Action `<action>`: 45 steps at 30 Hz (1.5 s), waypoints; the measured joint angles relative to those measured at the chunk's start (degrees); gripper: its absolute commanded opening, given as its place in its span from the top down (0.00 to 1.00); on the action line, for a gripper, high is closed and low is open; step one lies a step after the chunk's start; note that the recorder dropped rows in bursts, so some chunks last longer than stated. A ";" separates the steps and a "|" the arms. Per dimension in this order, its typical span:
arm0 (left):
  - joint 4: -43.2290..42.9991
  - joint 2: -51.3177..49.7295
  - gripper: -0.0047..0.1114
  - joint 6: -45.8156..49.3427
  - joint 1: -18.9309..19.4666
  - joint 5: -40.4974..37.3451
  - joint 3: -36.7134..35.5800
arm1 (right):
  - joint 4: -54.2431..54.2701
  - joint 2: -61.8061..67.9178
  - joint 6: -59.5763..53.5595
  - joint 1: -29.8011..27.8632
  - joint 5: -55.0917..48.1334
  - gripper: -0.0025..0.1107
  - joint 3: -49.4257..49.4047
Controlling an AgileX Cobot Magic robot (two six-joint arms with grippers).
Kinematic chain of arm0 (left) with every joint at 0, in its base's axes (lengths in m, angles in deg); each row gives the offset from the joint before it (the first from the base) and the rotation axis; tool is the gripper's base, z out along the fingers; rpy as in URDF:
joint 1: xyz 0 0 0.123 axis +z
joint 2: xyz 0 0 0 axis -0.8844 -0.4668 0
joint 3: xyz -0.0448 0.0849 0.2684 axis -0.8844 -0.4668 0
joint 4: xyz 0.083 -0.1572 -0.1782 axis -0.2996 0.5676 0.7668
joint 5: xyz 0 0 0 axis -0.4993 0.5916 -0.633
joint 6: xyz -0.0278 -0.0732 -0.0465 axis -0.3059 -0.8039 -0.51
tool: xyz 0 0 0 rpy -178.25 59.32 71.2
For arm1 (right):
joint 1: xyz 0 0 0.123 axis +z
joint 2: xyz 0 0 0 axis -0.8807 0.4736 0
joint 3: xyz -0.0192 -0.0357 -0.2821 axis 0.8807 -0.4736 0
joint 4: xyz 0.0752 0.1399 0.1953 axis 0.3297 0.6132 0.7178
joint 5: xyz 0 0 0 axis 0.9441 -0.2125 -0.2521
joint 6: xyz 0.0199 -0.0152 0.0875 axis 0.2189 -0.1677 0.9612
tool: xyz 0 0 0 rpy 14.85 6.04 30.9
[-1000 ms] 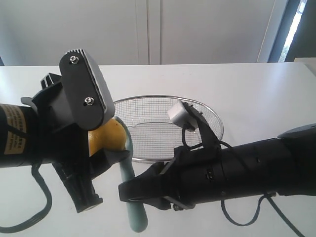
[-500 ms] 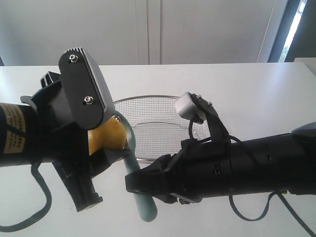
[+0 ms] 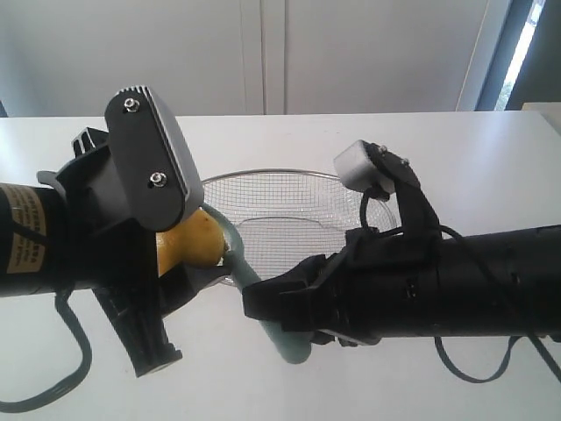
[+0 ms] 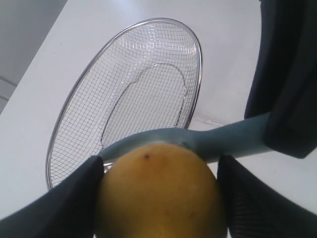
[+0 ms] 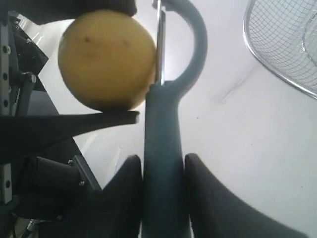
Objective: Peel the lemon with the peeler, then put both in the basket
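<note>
The yellow lemon (image 3: 191,242) (image 4: 161,193) (image 5: 106,59) is held above the table, with my left gripper (image 4: 161,171) shut on it. The teal peeler (image 3: 263,303) (image 5: 163,148) is clamped by its handle in my right gripper (image 5: 161,163). Its curved head and metal blade (image 5: 159,49) lie against the side of the lemon. The silver wire mesh basket (image 3: 298,215) (image 4: 129,99) stands on the white table just behind both grippers, with nothing in it.
The white table (image 3: 456,167) stretches around the basket, and a white wall with a door lies behind. My two arms crowd the front of the exterior view and hide the table's near part.
My right arm has swung to the right, tilting the peeler's handle rightward while its head stays against the lemon. The left arm and the lemon have stayed still.
</note>
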 measured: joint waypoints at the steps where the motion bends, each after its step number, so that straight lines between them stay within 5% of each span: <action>1: -0.14 0.00 0.96 0.00 0.00 0.00 0.00 | -0.37 -0.60 0.40 0.00 0.48 0.98 0.00; 21: -1.73 0.00 0.96 0.00 -0.04 -1.30 0.00 | -12.41 1.16 13.46 0.00 5.39 0.98 0.00; 45: -1.94 0.00 0.96 0.00 -0.04 -1.30 0.00 | 3.21 6.04 1.89 0.00 -5.72 0.98 0.00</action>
